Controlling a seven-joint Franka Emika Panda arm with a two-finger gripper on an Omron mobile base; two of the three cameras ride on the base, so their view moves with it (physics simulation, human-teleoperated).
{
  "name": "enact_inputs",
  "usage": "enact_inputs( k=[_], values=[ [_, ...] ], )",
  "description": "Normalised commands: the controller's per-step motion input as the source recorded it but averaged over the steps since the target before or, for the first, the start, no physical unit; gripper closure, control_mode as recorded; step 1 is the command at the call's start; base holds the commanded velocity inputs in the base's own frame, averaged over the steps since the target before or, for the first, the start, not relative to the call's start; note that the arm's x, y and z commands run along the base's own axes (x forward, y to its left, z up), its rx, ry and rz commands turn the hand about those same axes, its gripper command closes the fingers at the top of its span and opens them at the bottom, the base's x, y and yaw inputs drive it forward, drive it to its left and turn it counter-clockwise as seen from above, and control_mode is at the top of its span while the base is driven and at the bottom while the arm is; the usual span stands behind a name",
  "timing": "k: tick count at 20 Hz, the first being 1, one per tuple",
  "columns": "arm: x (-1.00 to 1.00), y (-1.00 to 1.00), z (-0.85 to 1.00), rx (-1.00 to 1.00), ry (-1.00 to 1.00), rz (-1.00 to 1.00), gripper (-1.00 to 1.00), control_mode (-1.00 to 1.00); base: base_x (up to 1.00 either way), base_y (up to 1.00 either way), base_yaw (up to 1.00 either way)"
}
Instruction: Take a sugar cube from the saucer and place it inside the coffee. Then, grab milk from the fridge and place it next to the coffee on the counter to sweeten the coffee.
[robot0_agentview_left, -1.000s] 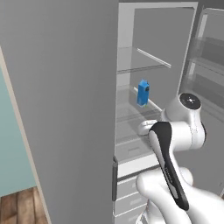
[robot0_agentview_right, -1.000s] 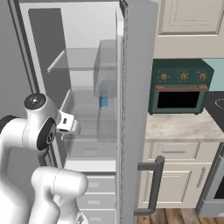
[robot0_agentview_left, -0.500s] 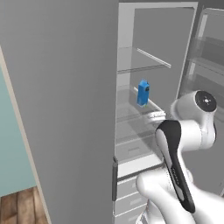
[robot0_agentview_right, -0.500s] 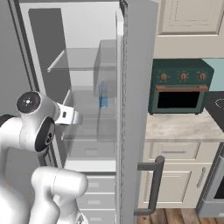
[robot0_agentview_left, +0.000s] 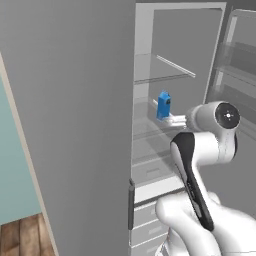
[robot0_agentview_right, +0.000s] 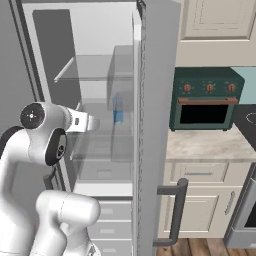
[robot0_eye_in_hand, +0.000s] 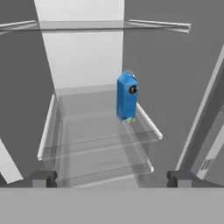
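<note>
The tool (robot0_eye_in_hand: 111, 178) stands wide open and empty, its tips level with the near edge of a clear shelf (robot0_eye_in_hand: 100, 144) in the fridge (robot0_agentview_left: 90, 100). It faces the milk (robot0_eye_in_hand: 127, 97), likely lining up a reach. The milk stands upright right of centre on that shelf, well apart from the tips, cap toward the tool. No writing is legible on the carton.

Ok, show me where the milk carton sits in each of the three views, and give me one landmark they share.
Left base view: the milk stands upright on a clear shelf, right of centre, just left of the arm.
Right base view: the milk shows faintly behind the fridge door edge.
Hand view: the milk stands centre-right, ahead of the gripper.
Shared landmark: the clear shelf above it.
</note>
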Motion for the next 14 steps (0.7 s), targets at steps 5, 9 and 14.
enact_inputs(
  k=[5, 9, 14],
  values=[
    [0.31, 0.0, 0.0, -0.04, 0.0, -0.15, -1.0, -1.0, 0.0, 0.0, 0.0],
    [0.11, -0.03, -0.03, 0.0, 0.0, 0.0, -1.0, -1.0, 0.0, 0.0, 0.0],
    [0.37, -0.23, -0.03, 0.09, 0.04, 0.0, -1.0, -1.0, 0.0, 0.0, 0.0]
  ],
)
